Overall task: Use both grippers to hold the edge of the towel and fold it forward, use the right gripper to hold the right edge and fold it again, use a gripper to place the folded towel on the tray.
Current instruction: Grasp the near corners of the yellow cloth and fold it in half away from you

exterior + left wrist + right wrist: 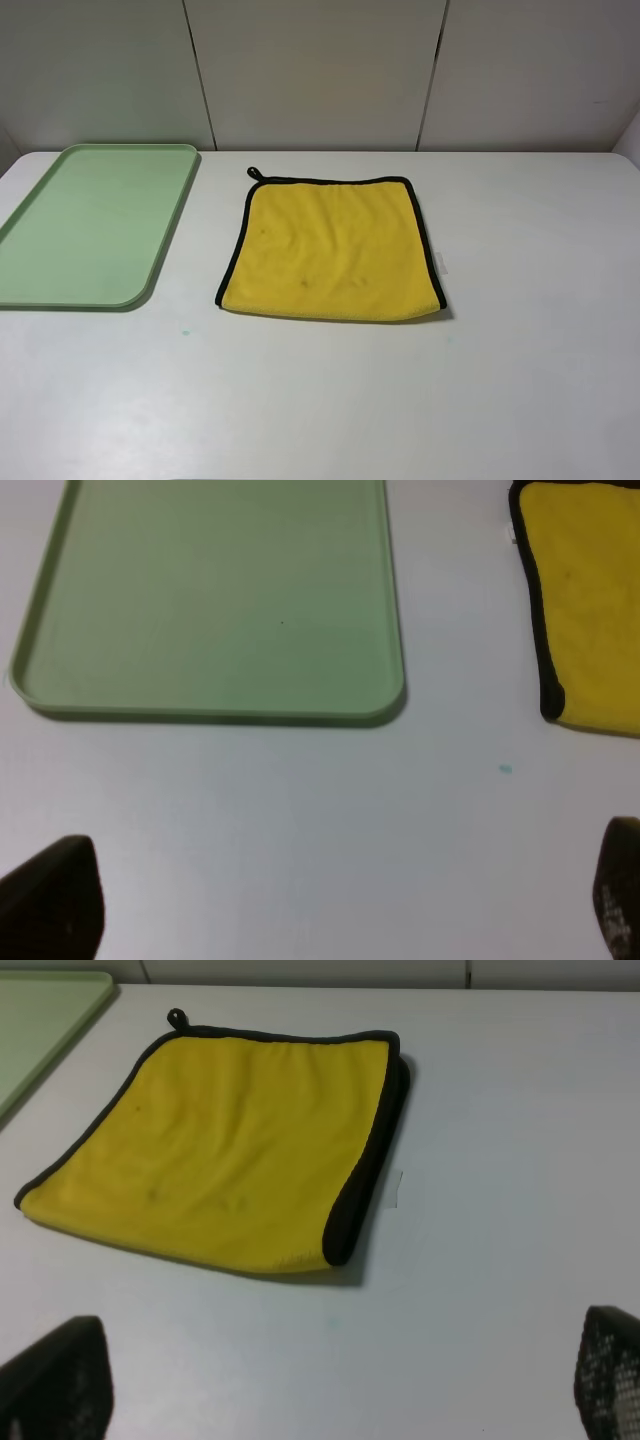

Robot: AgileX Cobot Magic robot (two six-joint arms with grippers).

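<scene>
The yellow towel (330,250) lies flat in the middle of the white table, with black binding (422,240) along its left, far and right sides. Its near side is a plain yellow fold. A small black loop (254,173) sits at its far left corner. The pale green tray (90,220) lies to its left, with nothing on it. Neither gripper shows in the exterior view. My left gripper (335,900) is open over bare table, near the tray (210,600) and left of the towel (590,590). My right gripper (332,1380) is open, in front of the towel (230,1140).
A grey panelled wall (320,70) stands behind the table. A small white label (396,1188) sticks out at the towel's right side. A tiny teal speck (185,332) lies on the table in front of the tray. A corner of the tray (40,1020) shows in the right wrist view.
</scene>
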